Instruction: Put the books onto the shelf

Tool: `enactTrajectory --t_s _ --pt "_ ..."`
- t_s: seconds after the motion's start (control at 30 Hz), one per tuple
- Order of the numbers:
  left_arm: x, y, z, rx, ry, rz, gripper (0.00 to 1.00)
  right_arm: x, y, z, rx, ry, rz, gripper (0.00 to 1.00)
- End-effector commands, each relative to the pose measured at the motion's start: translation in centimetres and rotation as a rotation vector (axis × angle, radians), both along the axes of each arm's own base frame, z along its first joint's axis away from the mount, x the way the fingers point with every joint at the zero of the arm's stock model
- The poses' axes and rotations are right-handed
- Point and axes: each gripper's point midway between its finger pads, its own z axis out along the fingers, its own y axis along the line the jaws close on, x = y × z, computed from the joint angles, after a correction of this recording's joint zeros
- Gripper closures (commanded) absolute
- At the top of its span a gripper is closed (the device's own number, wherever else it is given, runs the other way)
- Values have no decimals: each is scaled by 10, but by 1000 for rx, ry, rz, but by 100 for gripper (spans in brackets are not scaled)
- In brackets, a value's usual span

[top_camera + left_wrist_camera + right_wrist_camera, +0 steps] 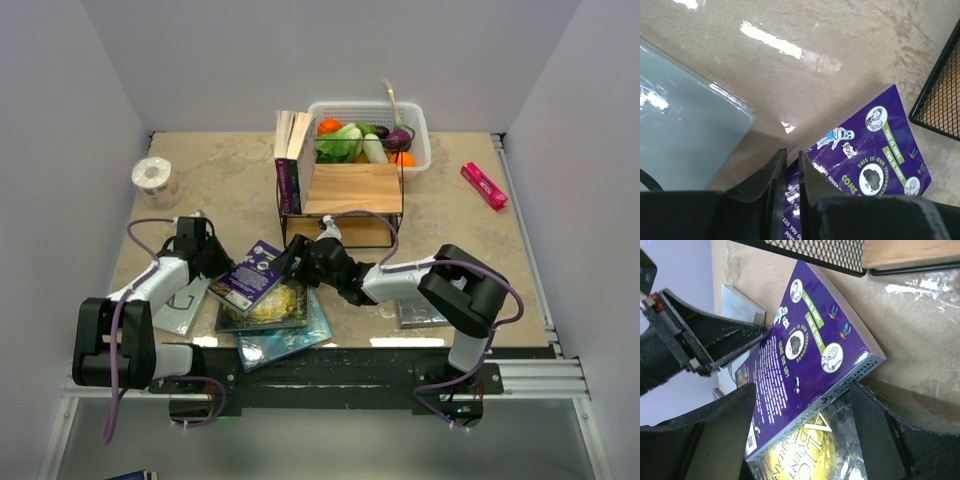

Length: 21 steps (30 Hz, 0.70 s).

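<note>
A purple book (pixel 250 276) with white circles lies tilted on a pile, its spine resting on a green-gold book (pixel 278 306); a teal-blue book (pixel 292 340) is beneath. My left gripper (pixel 791 153) is shut on the purple book (pixel 865 160) at its page-edge side, which is low. My right gripper (pixel 805 435) stands open, fingers either side of the purple book's spine (pixel 840 390), not touching it. The shelf (pixel 345 200), black wire with wooden boards, stands just behind, with books (pixel 293 160) upright at its left end.
A white basket (pixel 422 130) of vegetables sits behind the shelf. A pink oblong (pixel 483 185) lies at the right, a tape roll (pixel 157 180) at the left. A grey-blue book (pixel 685 130) lies under the left arm, another flat one (pixel 420 316) under the right arm.
</note>
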Motion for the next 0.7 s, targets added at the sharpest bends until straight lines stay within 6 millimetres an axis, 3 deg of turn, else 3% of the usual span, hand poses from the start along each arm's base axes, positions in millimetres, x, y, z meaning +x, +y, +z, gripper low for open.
enactTrajectory --t_s 0.0,0.17,0.37,0.43,0.57,0.6,0.67 --pt "-33 -23 -6 -52 83 -99 85 -37 -24 -59 -147 181 -20 20" --pt "-38 -27 2 -66 81 -111 89 -68 -34 -73 -204 224 -32 21" --pt "-55 -59 5 -72 87 -212 95 -108 -54 -98 -255 291 3 21" --pt "-61 -60 4 -67 90 -207 96 -120 -65 -101 -271 297 6 21" --pt "-50 -40 20 19 13 -114 93 -129 -82 -97 -272 297 -18 21" --pt "-43 -36 33 36 -24 -93 91 -130 -87 -98 -289 297 -24 21" --pt "-32 -18 45 94 -56 -9 80 -131 -94 -92 -279 294 -36 20"
